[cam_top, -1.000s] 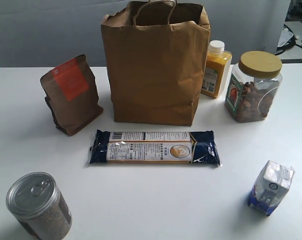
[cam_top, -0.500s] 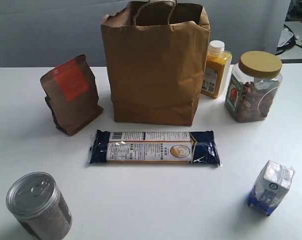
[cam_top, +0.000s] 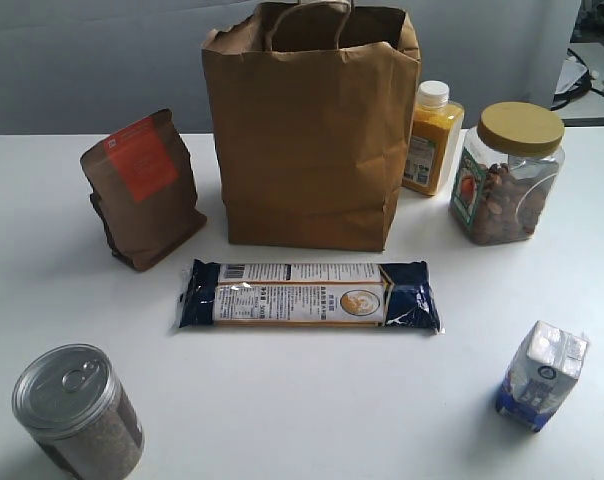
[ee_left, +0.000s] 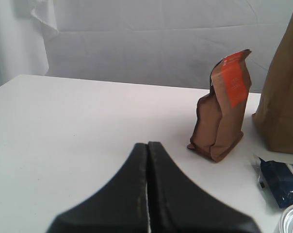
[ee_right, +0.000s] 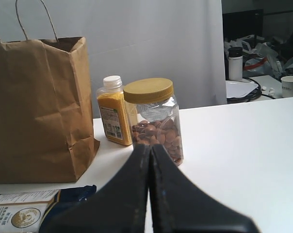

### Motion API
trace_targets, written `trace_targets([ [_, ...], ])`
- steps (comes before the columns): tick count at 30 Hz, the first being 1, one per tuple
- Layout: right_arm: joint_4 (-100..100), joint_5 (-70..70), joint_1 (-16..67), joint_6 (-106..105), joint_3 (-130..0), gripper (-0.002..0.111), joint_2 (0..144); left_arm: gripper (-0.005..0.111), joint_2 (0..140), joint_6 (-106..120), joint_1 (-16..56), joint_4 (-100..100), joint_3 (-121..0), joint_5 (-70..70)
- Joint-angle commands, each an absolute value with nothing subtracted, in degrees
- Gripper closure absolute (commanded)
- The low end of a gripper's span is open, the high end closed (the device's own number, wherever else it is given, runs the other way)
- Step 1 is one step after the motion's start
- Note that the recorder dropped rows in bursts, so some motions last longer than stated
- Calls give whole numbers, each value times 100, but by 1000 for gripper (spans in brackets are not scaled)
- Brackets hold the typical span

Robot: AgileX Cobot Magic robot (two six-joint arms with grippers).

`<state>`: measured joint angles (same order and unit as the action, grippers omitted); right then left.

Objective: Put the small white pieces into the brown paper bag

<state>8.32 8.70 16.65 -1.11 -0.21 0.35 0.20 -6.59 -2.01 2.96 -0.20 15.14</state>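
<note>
The tall brown paper bag (cam_top: 307, 130) stands upright at the back middle of the table, its mouth open and handles up; it also shows as the paper bag (ee_right: 37, 107) in the right wrist view and its edge (ee_left: 284, 97) in the left wrist view. No small white pieces show on the work table. My left gripper (ee_left: 148, 145) is shut with nothing between its fingers, well above bare table. My right gripper (ee_right: 150, 146) is shut and empty too, with the nut jar beyond it. Neither gripper appears in the exterior view.
A brown pouch with an orange label (cam_top: 142, 190) stands left of the bag. A yellow bottle (cam_top: 432, 140) and a nut jar (cam_top: 505, 172) stand to its right. A long blue packet (cam_top: 307, 295) lies in front. A metal can (cam_top: 77, 410) and a blue carton (cam_top: 542, 375) sit near the front.
</note>
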Motion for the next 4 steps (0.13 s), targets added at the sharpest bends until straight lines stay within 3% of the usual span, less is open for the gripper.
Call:
trace_targets([
  [1, 793, 793, 1658, -127, 0, 108, 0, 107, 0, -690, -170, 251, 0, 1501],
  [4, 793, 793, 1658, -127, 0, 108, 0, 107, 0, -690, -170, 251, 0, 1501],
])
